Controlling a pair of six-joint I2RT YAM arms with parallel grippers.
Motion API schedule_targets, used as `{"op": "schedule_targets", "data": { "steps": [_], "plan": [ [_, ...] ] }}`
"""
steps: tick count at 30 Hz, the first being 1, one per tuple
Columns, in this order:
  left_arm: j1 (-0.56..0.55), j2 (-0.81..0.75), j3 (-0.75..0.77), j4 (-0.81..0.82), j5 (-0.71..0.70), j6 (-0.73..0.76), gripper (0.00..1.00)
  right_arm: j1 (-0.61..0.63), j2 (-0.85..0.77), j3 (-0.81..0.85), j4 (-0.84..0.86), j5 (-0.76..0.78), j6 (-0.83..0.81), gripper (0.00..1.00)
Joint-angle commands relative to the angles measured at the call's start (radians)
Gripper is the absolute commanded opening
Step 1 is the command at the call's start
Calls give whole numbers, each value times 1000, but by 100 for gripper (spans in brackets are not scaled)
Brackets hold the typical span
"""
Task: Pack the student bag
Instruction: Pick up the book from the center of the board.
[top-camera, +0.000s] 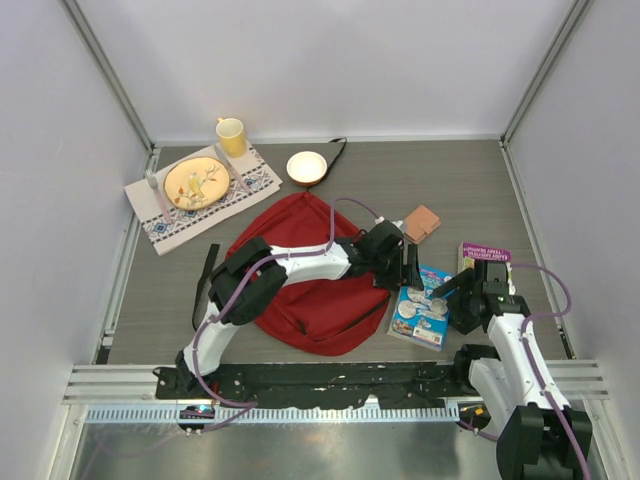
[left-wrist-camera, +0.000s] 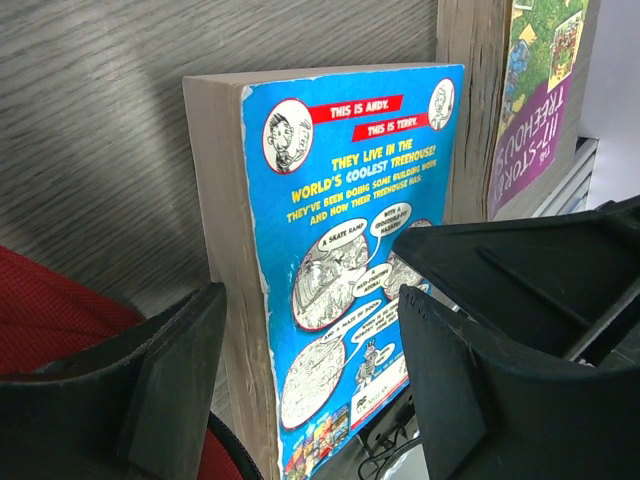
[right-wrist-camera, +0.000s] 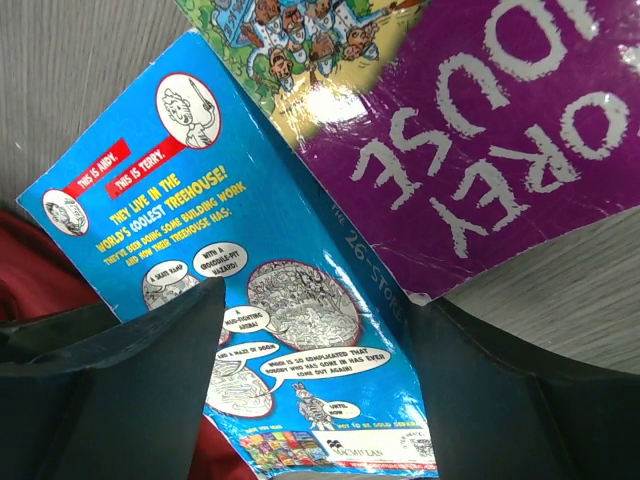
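The student bag (top-camera: 300, 275) is a dark-red backpack lying flat in the middle of the table, and its fabric shows in the left wrist view (left-wrist-camera: 50, 310) and the right wrist view (right-wrist-camera: 30, 260). A blue picture book (top-camera: 422, 306) lies against the bag's right edge. My left gripper (top-camera: 408, 268) reaches across the bag and hangs open over the book's far end (left-wrist-camera: 350, 250), empty. My right gripper (top-camera: 447, 290) is open over the book's right side (right-wrist-camera: 280, 290), empty. A purple book (top-camera: 484, 253) lies just right of the blue one.
A small brown wallet-like item (top-camera: 422, 222) lies behind the books. A placemat (top-camera: 200, 195) with a plate, cutlery and a yellow mug (top-camera: 232, 136) sits at the back left, with a white bowl (top-camera: 306, 166) beside it. The bag's black strap (top-camera: 205, 285) trails left.
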Motion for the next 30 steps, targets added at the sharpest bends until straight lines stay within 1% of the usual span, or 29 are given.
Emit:
{"op": "schedule_targets", "data": {
  "steps": [1, 3, 6, 7, 10, 12, 16, 20, 21, 22, 23, 26, 28, 29, 30],
  "plan": [
    [-9, 37, 23, 21, 61, -17, 71, -3, -5, -9, 95, -77, 27, 75],
    [-12, 46, 34, 24, 67, -18, 70, -2, -13, -10, 114, -88, 39, 73],
    [-15, 54, 40, 36, 82, -26, 58, -3, -10, -18, 131, -105, 46, 69],
    [-15, 51, 40, 41, 84, -28, 53, -3, -10, -18, 131, -108, 46, 67],
    [-17, 30, 38, 65, 89, -31, 42, -3, -11, -23, 135, -114, 43, 66],
    [-17, 8, 40, 82, 93, -31, 38, -3, -14, -26, 137, -111, 41, 65],
    [-17, -21, 39, 115, 113, -28, 37, -3, -14, -24, 137, -112, 38, 65],
    [-17, -27, 28, 183, 150, -43, 36, -3, -16, -23, 138, -108, 32, 65],
    [-17, -27, 22, 205, 167, -49, 30, -3, -16, -23, 140, -108, 32, 65],
    [-17, -30, 3, 226, 173, -69, 28, -3, -17, -23, 138, -108, 30, 65],
    [-17, -30, -3, 260, 176, -75, 28, -3, -17, -23, 138, -109, 29, 65],
    [-17, -20, -9, 274, 184, -83, 29, -3, -19, -23, 140, -108, 27, 65],
    [-17, -9, -9, 280, 191, -87, 33, -3, -19, -26, 140, -111, 27, 65],
    [-17, -4, -9, 280, 194, -92, 33, -3, -20, -26, 140, -112, 27, 65],
    [-17, -1, -8, 280, 196, -93, 31, -3, -20, -27, 141, -115, 27, 65]
  ]
}}
